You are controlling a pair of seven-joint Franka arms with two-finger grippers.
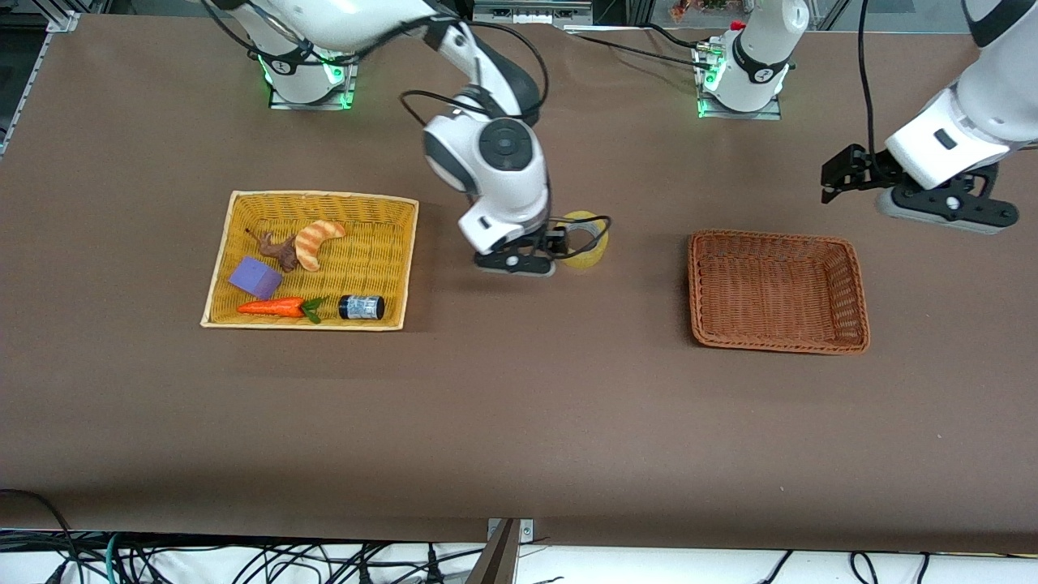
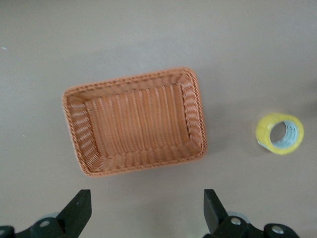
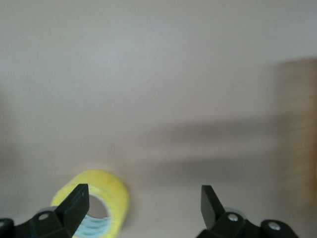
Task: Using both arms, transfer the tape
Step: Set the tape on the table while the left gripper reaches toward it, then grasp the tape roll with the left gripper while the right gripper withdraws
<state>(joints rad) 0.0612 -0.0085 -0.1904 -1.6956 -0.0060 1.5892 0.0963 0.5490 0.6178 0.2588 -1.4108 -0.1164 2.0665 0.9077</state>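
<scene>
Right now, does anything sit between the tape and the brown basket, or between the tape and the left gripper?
Nothing visible: bare table separates the tape from the brown basket, and the open left gripper hangs above the table near that basket.

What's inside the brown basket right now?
Nothing: the brown basket shows only bare weave in the front and left wrist views. The tape sits on the table beside the open right end effector.
</scene>
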